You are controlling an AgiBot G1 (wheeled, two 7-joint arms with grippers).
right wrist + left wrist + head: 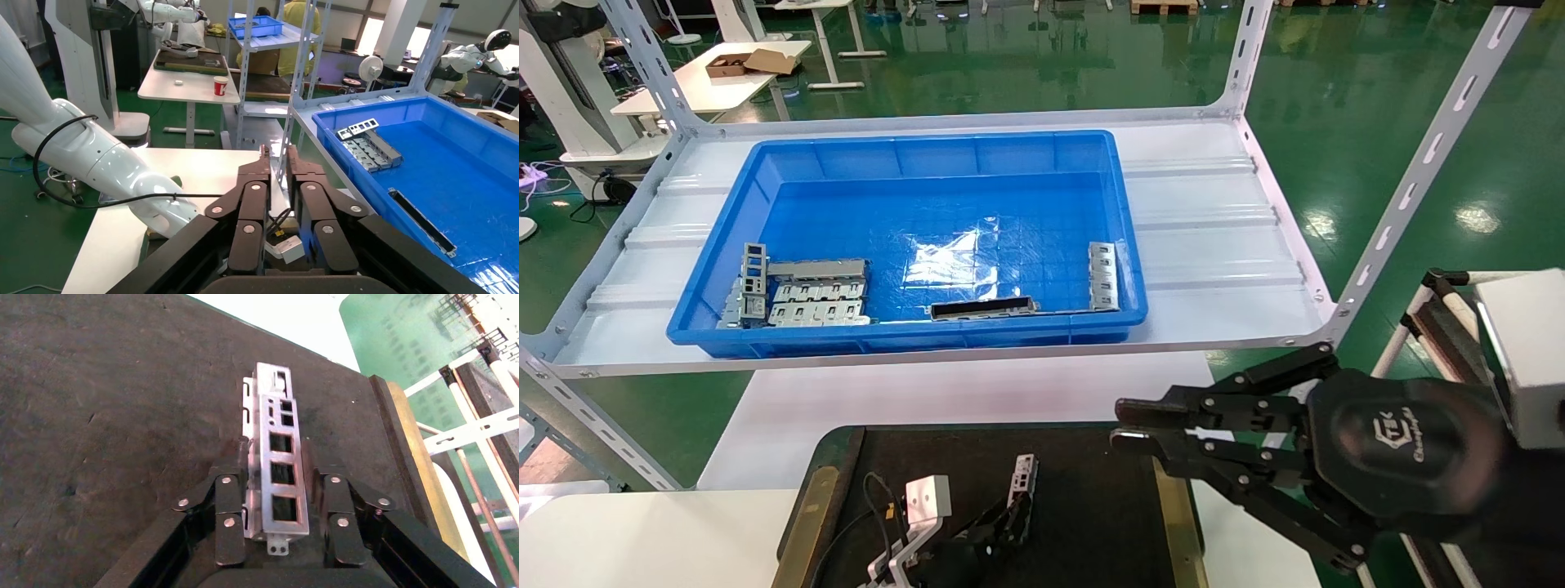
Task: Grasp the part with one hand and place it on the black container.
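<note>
The part (1022, 480), a short silver-grey bar with square cut-outs, is in my left gripper (1013, 510) low over the black container (1091, 506). In the left wrist view the part (283, 471) sits between the black fingers (229, 502), its far end down near the tray surface (122, 416). My left gripper (278, 450) is opening around it. My right gripper (1122, 425), the black hand with a logo, hovers above the tray's right edge. In its own view (276, 156) it is empty, with only a narrow slit between the fingers.
The blue bin (944, 155) stands on the white shelf (1214, 245) behind the tray. It holds stacked grey plates (805, 294), a dark long bar (983, 308) and another silver bar (1102, 276). A slanted shelf post (1418, 171) rises at the right.
</note>
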